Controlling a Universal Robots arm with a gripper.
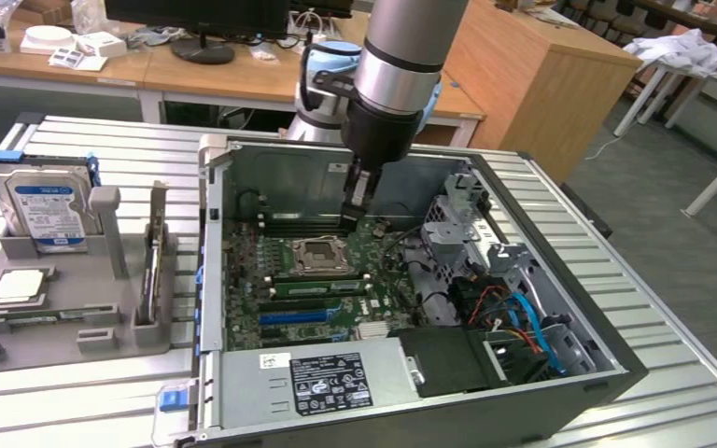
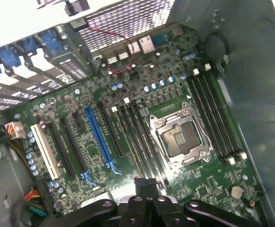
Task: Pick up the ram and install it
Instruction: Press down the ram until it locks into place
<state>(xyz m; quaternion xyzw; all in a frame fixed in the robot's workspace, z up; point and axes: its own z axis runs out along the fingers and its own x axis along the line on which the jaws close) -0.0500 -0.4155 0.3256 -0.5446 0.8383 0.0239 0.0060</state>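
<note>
The ram (image 1: 156,254) is a thin stick standing on edge in a grey holder (image 1: 72,322) outside the case, on the exterior view's left. My gripper (image 1: 355,217) hangs inside the open computer case, well away from the ram, above the motherboard just behind the empty processor socket (image 1: 316,252). In the wrist view the gripper (image 2: 145,185) is shut, its dark fingertips pressed together with nothing between them. Below it lie the socket (image 2: 181,138) and black memory slots (image 2: 144,144) on both sides of it.
The grey holder also carries a hard drive with a blue label (image 1: 45,201) and a square silver chip (image 1: 19,287). Case walls (image 1: 216,243), a drive cage (image 1: 465,219), cables (image 1: 521,322) and the power supply (image 1: 333,378) surround the board. A blue expansion slot (image 2: 98,139) runs beside the memory slots.
</note>
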